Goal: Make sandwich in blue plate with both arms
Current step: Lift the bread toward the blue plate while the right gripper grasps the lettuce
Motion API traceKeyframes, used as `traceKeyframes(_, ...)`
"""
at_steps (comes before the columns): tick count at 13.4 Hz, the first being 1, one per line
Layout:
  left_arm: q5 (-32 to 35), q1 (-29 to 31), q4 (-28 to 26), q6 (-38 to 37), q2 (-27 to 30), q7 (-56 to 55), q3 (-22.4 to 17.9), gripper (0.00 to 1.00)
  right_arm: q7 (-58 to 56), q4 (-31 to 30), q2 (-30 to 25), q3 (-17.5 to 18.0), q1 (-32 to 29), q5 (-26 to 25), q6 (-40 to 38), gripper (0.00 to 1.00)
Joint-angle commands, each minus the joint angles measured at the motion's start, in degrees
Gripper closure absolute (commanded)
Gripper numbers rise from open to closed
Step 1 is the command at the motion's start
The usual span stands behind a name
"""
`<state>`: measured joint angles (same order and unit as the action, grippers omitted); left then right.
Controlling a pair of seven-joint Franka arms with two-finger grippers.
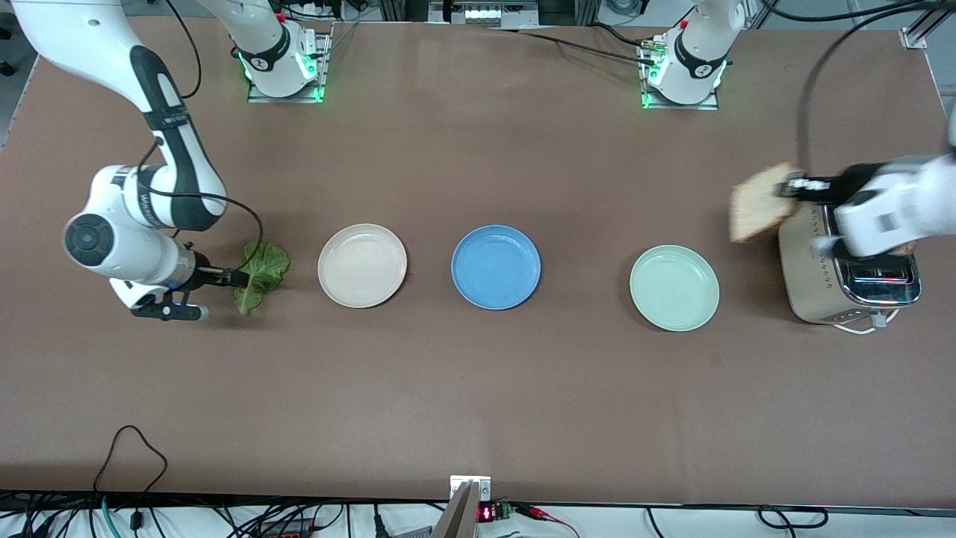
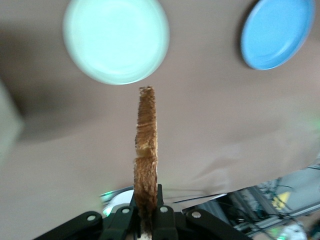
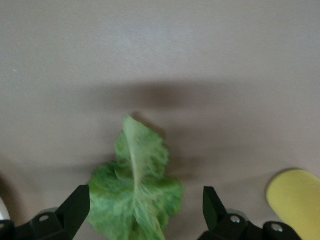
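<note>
The sandwich is not assembled: you have its parts spread along the table. The blue plate (image 1: pixel 496 267) sits bare at mid-table, between the cream-white plate (image 1: pixel 362 265) and the pale mint-green plate (image 1: pixel 674 288), with clear gaps of tabletop separating all three rims.

Your left gripper (image 1: pixel 784 187) is up in the air beside the toaster (image 1: pixel 848 276), at the left arm's end of the table. Its fingers are closed tight on one bread slice (image 1: pixel 760 202), pinched at the crust edge. In the left wrist view the slice (image 2: pixel 145 160) stands edge-on out from the fingers, with the mint-green plate (image 2: pixel 116 40) and the blue plate (image 2: pixel 278 32) ahead of it and open brown table (image 2: pixel 220 125) between.

Your right gripper (image 1: pixel 237 278) is low at the right arm's end of the table, with the lettuce leaf (image 1: pixel 261 275) at its tip. In the right wrist view the fingers (image 3: pixel 75 207) are spread wide, one on each side of the leaf (image 3: pixel 136 197), not touching its edges. The cream-white plate lies just past the leaf from this gripper, apart from it.
</note>
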<state>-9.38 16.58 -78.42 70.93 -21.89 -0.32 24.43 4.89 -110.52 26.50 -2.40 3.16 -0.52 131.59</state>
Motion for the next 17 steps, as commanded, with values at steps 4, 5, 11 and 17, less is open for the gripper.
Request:
traceKeyframes(4, -12.74, -13.22, -5.85, 23.07, -7.02, -13.64, 0.27, 1.0, 1.26, -0.23, 4.95, -0.06, 0.18, -0.18, 5.6, 0.0)
traceKeyframes(5, -15.55, -14.29, -7.52, 27.64, -8.16, -13.92, 0.27, 1.0, 1.26, -0.23, 5.05, 0.03, 0.09, -0.18, 5.7, 0.02)
traceKeyframes(11, -25.4, -22.19, -16.31, 49.53, -11.95, -13.92, 0.61, 1.0, 1.0, -0.23, 5.05, 0.03, 0.44, -0.18, 4.39, 0.84)
traceKeyframes(17, -29.29, -28.35, -18.7, 62.13, -15.02, -13.83, 0.71, 1.0, 1.08, 0.3, 2.34, 0.12, 0.79, -0.18, 0.37, 1.0)
